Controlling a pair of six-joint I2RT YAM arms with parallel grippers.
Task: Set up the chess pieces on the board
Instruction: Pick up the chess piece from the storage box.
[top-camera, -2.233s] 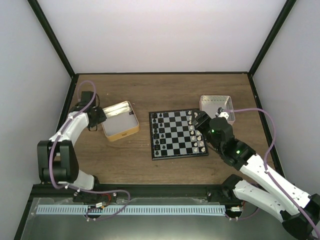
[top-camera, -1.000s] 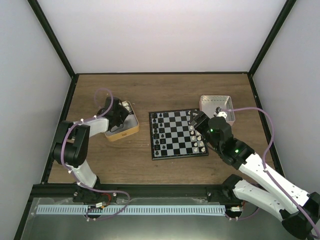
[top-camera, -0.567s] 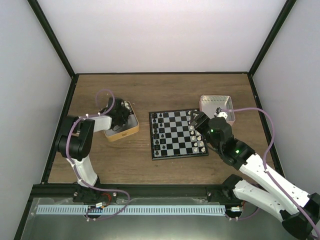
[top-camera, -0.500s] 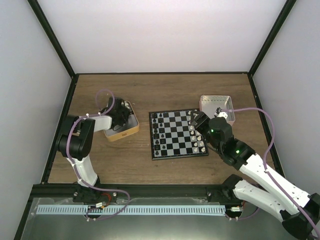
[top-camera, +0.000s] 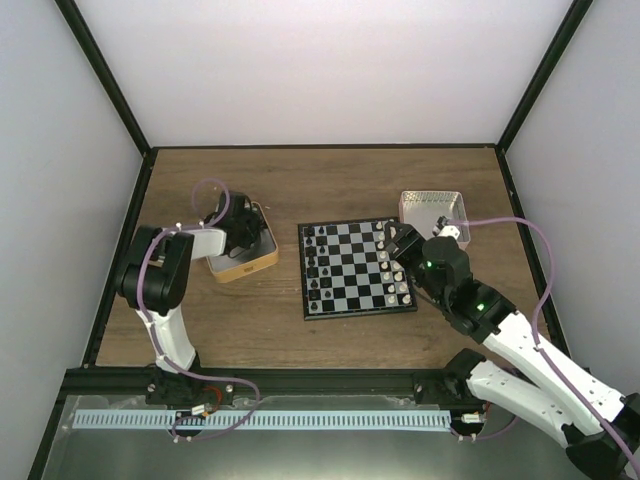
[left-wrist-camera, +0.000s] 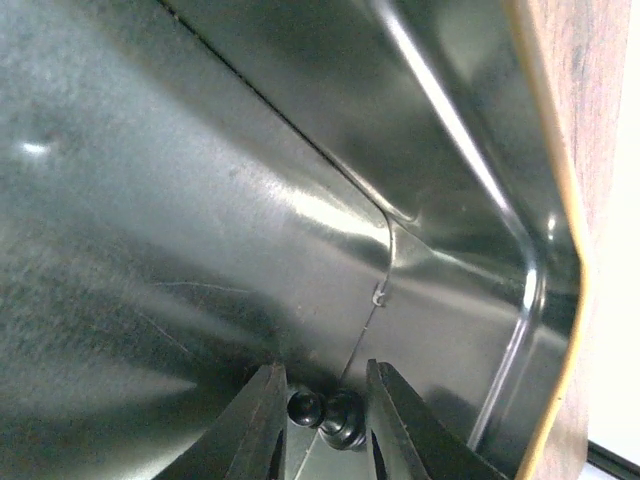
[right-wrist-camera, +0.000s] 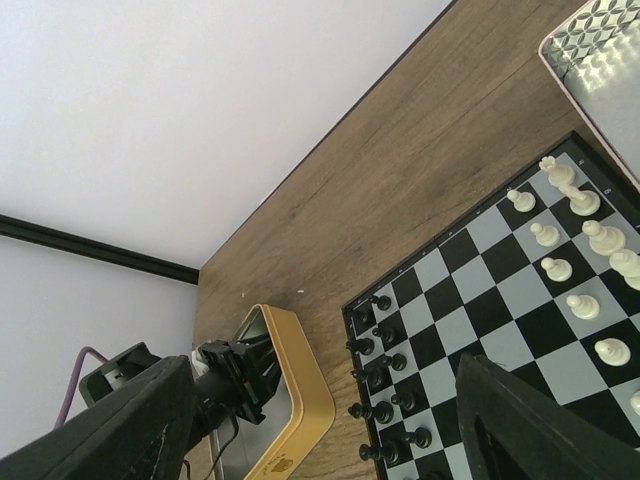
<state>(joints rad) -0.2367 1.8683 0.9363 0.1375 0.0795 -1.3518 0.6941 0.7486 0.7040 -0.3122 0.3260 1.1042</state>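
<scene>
Left pincer (left-wrist-camera: 325, 385) is straddling a black pawn (left-wrist-camera: 330, 412) lying crosswise between its jaws in the tin (left-wrist-camera: 520, 330); whether it is pinching yet cannot be told.

1 board (top-camera: 357, 268). 2 tins: 1 yellow tin (top-camera: 245, 268) & 1 silver tin (top-camera: 425, 203). 2 arms: left arm (top-camera: 160, 270), right arm (top-camera: 520, 335). 2 grippers: left gripper (left-wrist-camera: 325, 425), right gripper (top-camera: 398, 243). 1 black piece (left-wrist-camera: 342, 415) in the yellow tin. On the board: at least 8 black pieces (right-wrist-camera: 372, 375) & at least 9 white pieces (right-wrist-camera: 556, 268). They're too tiny to count for sure.
</scene>
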